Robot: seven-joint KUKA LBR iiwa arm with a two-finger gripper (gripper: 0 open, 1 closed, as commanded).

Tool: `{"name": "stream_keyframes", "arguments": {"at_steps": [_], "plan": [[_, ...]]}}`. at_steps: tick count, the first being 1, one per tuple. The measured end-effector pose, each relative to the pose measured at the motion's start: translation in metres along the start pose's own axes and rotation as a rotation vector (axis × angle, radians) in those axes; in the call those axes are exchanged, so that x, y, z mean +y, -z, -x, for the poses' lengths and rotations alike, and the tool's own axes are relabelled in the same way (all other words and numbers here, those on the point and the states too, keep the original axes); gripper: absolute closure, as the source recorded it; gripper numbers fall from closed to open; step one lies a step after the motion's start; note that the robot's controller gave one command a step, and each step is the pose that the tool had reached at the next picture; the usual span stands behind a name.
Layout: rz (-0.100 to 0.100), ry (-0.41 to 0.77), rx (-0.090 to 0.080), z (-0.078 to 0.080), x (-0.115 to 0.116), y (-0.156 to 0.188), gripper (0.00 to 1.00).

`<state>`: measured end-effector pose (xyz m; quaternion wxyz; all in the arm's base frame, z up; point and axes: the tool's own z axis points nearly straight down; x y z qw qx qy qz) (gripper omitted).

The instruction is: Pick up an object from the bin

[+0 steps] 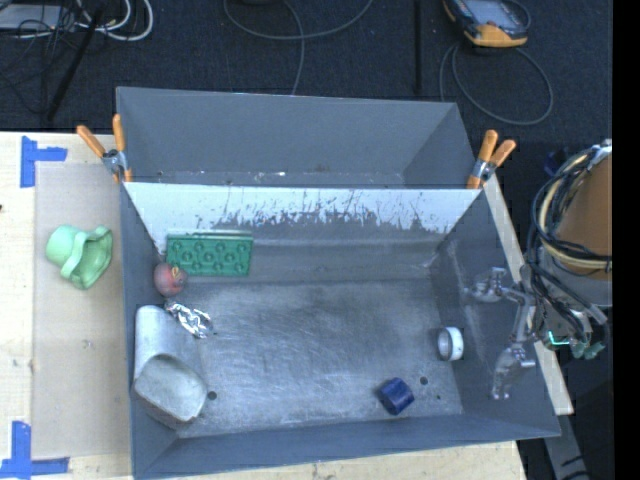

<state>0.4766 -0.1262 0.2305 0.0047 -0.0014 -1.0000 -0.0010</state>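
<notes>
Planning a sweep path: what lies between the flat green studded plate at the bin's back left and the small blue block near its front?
Nothing: the camera view shows bare grey bin floor from the green studded plate to the blue block.

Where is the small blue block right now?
In the camera view, the blue block lies on the floor of the bin near the front wall, right of centre, just down-left of the white ring.

We see a robotics lab: a metal bin (300,153) beside a cable-wrapped arm (580,223), with loose cables (127,10) looped across the dark carpet (370,58) behind it.
</notes>
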Motion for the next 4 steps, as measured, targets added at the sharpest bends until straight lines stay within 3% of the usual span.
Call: {"name": "stream_keyframes", "arguments": {"at_steps": [1, 2, 3, 4], "plan": [[-0.003, 0.192, -0.016, 0.024, -0.011, -0.161, 0.0], [-0.003, 0.055, -0.037, 0.006, 0.082, -0.149, 0.0], [-0.002, 0.056, -0.01, -0.002, 0.08, -0.153, 1.0], [-0.004, 0.078, -0.019, 0.008, 0.074, 0.081, 1.0]]}}
